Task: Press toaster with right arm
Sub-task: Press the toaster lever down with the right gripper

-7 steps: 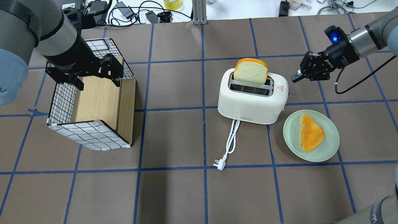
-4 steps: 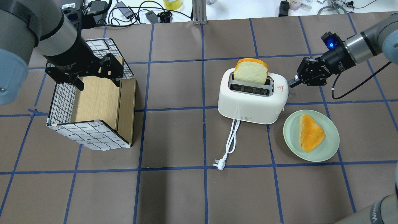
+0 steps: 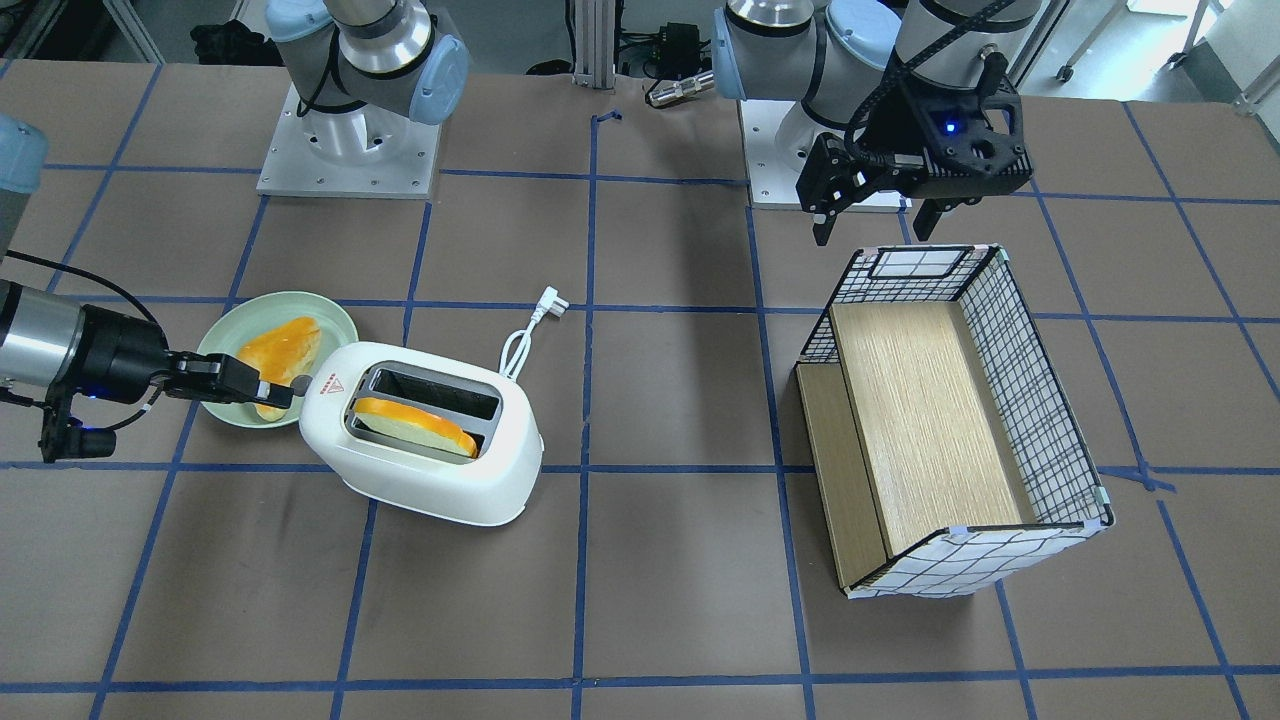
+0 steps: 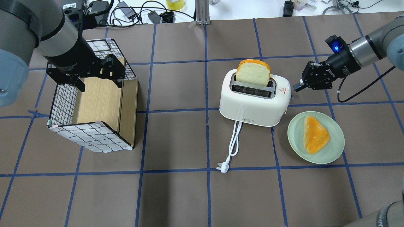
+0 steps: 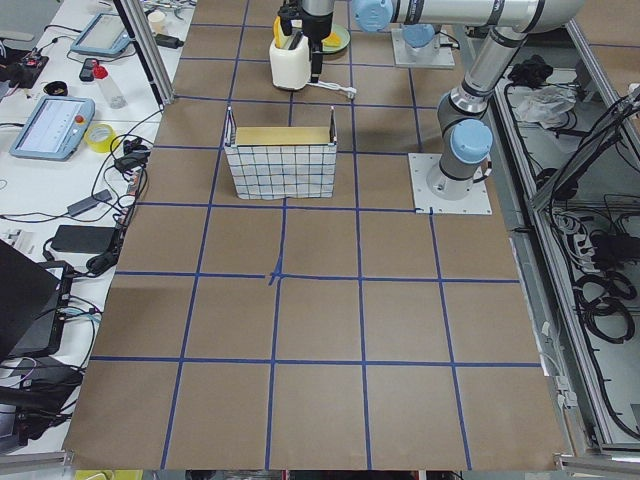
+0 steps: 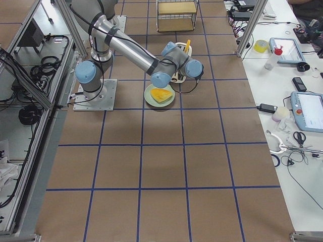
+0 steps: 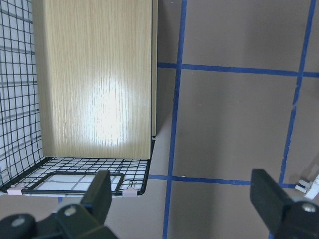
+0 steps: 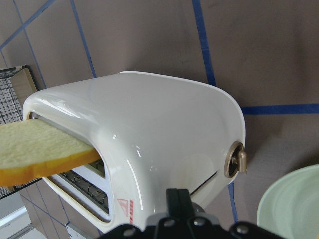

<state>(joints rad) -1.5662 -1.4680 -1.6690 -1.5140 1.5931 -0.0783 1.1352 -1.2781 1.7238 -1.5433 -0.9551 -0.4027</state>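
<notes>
The white two-slot toaster (image 4: 254, 102) stands mid-table with a bread slice (image 4: 252, 72) upright in its far slot. It also shows in the front view (image 3: 420, 450) and fills the right wrist view (image 8: 164, 134), where a small round button (image 8: 236, 160) sits on its end. My right gripper (image 4: 296, 87) is shut and empty, level with the toaster's right end and pointing at it. In the front view the right gripper (image 3: 287, 392) is at the end wall; I cannot tell if it touches. My left gripper (image 4: 98, 74) hangs open and empty over the basket.
A green plate (image 4: 334, 151) with a bread piece (image 4: 315, 134) lies just right-front of the toaster, under the right arm's reach. The toaster's white cord (image 4: 235, 142) trails toward the robot. A wire basket with a wooden floor (image 4: 94, 104) stands at the left.
The right gripper moved in toward the toaster's right end and lower. The toaster with its bread slid slightly left. The left arm has not moved.
</notes>
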